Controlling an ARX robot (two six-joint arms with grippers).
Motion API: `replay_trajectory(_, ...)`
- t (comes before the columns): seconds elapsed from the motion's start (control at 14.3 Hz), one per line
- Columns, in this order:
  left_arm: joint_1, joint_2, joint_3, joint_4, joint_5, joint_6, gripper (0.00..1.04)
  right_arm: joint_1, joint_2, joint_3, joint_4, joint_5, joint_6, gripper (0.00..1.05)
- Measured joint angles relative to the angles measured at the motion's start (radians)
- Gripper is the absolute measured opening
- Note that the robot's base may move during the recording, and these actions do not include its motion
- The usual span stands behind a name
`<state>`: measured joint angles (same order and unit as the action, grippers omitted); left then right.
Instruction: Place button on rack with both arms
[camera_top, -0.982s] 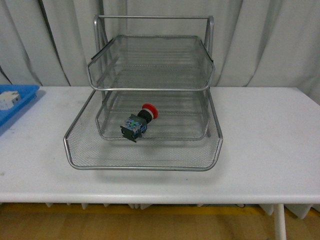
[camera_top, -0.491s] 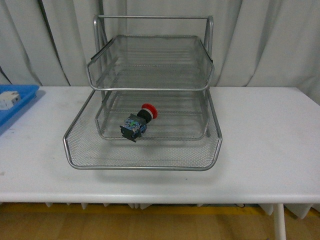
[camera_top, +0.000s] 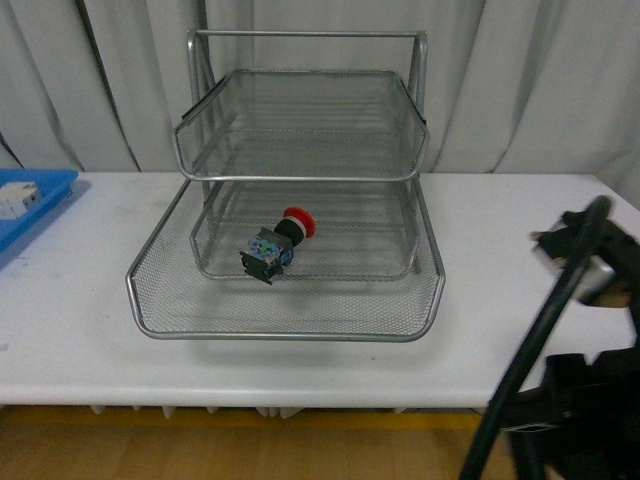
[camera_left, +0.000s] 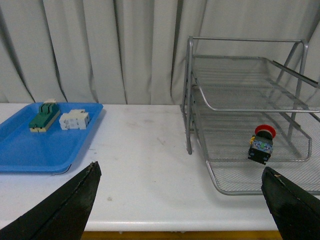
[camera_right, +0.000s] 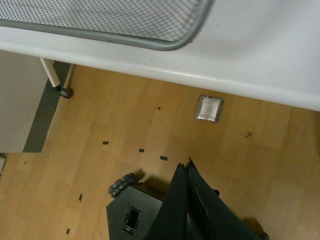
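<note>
The button (camera_top: 278, 243), red cap on a black and bluish body, lies on its side in the silver wire rack (camera_top: 300, 180), near the front left of what looks like the middle tray. It also shows in the left wrist view (camera_left: 261, 145), inside the rack (camera_left: 240, 109). My left gripper (camera_left: 180, 167) is open and empty, high over the table's front edge, well short of the rack. My right gripper (camera_right: 184, 166) is shut on nothing, out past the table edge and over the wooden floor. The right arm (camera_top: 565, 340) shows at the front view's lower right.
A blue tray (camera_left: 30, 150) at the table's left holds a green terminal block (camera_left: 44, 116) and a white block (camera_left: 74, 119). The rack's lowest tray (camera_top: 285, 330) is slid out toward the table's front edge (camera_right: 250, 82). Curtains hang behind.
The right arm has come into the front view at the lower right. The button and the rack have not moved.
</note>
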<state>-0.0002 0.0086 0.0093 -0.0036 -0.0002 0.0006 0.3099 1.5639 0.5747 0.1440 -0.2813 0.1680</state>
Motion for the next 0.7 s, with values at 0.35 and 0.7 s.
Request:
replay_trajectory(0.35, 0.0, 0.0, 0.0, 0.0, 0.0, 0.0, 0.98, 0.21, 0.188, 0.169, -0.007, 0.093, 0.156, 0.02)
replay_trajectory(0.7, 0.0, 0.0, 0.0, 0.0, 0.0, 0.0, 0.98, 0.263, 0.56, 0.669, -0.111, 0.293, 0.12, 0.02)
